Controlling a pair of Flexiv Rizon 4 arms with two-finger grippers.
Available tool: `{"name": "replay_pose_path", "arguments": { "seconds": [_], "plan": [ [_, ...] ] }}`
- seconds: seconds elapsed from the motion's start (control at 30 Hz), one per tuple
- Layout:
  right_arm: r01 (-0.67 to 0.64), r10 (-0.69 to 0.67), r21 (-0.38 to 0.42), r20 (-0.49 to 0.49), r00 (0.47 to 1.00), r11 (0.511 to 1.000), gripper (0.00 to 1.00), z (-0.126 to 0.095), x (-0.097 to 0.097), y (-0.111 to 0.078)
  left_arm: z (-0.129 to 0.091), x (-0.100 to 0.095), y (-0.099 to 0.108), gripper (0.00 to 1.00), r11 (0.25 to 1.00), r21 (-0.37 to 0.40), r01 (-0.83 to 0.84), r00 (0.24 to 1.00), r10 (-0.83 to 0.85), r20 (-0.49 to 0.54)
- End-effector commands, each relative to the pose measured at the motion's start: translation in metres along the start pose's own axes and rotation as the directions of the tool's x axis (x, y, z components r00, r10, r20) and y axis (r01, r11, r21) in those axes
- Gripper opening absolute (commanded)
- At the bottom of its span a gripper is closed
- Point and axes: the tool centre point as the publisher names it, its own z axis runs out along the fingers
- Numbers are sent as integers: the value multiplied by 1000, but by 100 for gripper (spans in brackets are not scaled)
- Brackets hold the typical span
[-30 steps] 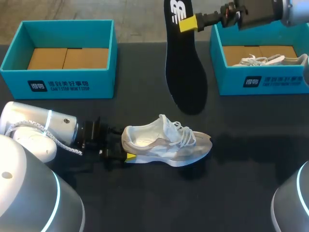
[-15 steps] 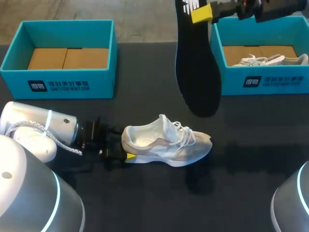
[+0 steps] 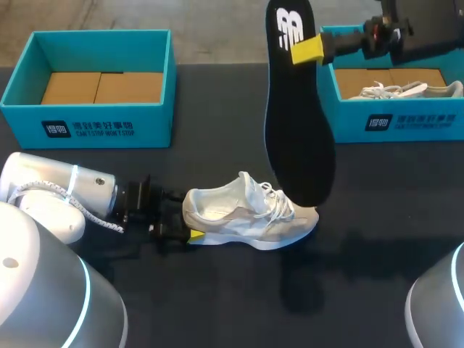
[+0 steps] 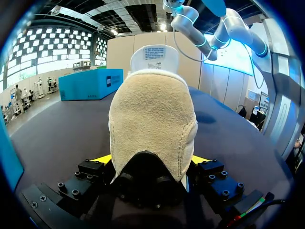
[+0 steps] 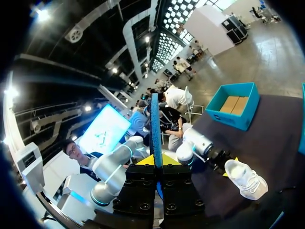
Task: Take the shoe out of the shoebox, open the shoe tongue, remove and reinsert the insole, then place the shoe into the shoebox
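Two open teal shoeboxes, black print on each front wall: upper-left shoebox (image 3: 94,130) floored with brown cardboard, upper-right shoebox (image 3: 406,123) holding the boxed shoe (image 3: 406,90), white and laced. Two shoes in all; loose shoe (image 3: 250,217) lying on the black table (image 3: 217,304) at lower centre, white mesh with fuzzy beige suede, heel clenched between the left gripper (image 3: 190,226) fingers. One insole (image 3: 299,123), black, long and rounded, white logo near its top, hanging upright in the upper middle, pinched by the right gripper (image 3: 308,51). Lower end overlapping the loose shoe's toe; contact impossible to tell.
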Motion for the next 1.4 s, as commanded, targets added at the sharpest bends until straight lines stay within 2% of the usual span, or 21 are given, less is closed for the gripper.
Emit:
{"name": "replay_pose_path", "arguments": {
  "seconds": [0.03, 0.23, 0.7, 0.73, 0.77, 0.8, 0.83, 1.07, 1.4],
  "plan": [
    [-3, 3, -9, 4, 1000, 1000, 0, 2, 3, -5, 1, -1, 2, 0, 1000, -2, 0, 1000, 0, -1],
    [-12, 12, 15, -13, 1000, 1000, 0, 9, 4, -9, 1, -1, 2, 0, 1000, -2, 0, 1000, 0, -1],
    [-12, 12, 15, -13, 1000, 1000, 0, 9, 4, -9, 1, -1, 2, 0, 1000, -2, 0, 1000, 0, -1],
    [-12, 12, 15, -13, 1000, 1000, 0, 9, 4, -9, 1, -1, 2, 5, 1000, -2, 0, 1000, 0, -1],
    [-12, 12, 15, -13, 1000, 1000, 0, 9, 4, -9, 1, -1, 2, 24, 1000, -2, 0, 1000, 0, -1],
    [-12, 12, 15, -13, 1000, 1000, 0, 9, 4, -9, 0, -2, 1, 48, 1000, -19, -4, 1000, 4, -2],
    [-12, 12, 15, -13, 1000, 1000, 0, 9, 4, -9, -1, -3, 0, 100, 1000, -24, -4, 1000, 4, -12],
    [-12, 12, 15, -13, 1000, 1000, 0, 9, 4, -9, -10, -6, -7, 100, 999, -47, 14, 1000, -15, -15],
    [-12, 12, 15, -13, 1000, 1000, 0, 9, 4, -9, -27, 2, -20, 100, 986, -168, 20, 998, -30, -62]
  ]
}}
